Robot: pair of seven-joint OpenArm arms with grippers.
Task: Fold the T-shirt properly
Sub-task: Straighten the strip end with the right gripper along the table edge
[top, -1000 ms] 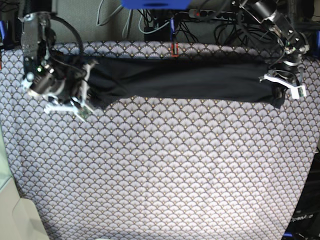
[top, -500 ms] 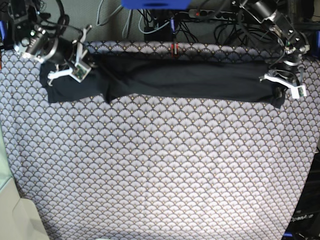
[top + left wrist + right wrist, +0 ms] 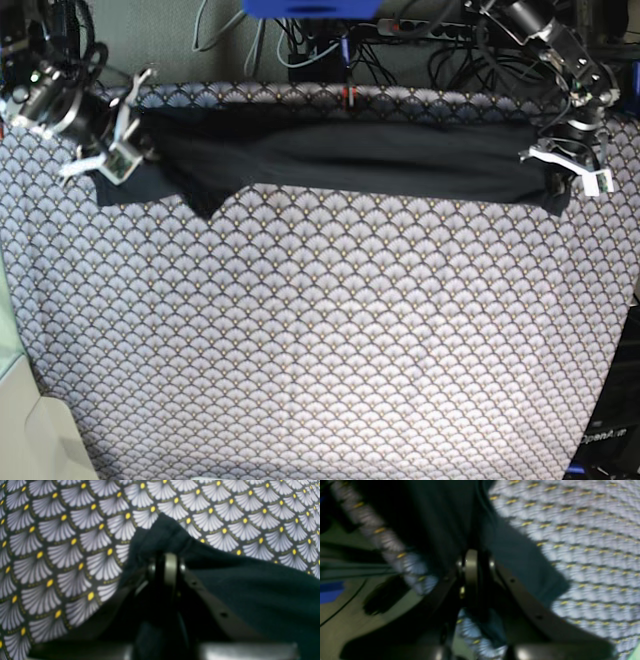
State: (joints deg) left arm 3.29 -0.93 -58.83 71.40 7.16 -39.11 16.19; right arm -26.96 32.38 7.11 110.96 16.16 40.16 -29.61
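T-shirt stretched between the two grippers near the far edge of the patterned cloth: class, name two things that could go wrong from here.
1. The right gripper holds the T-shirt close to the patterned cloth's far corner; further pulling may drag fabric off the edge.
2. The left gripper pinches only a bunched corner, so it could slip free, and the folded band would sag unevenly.

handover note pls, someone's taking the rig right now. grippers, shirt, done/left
Left gripper: shut on one end of the T-shirt, at the cloth's far corner.
Right gripper: shut on the other end, by the opposite far corner.
T-shirt: a long narrow band stretched between both grippers along the far edge, one flap hanging lower near the right gripper.
Done: folded lengthwise, it seems.
Left: probably lay it flat, fold end to end, release.
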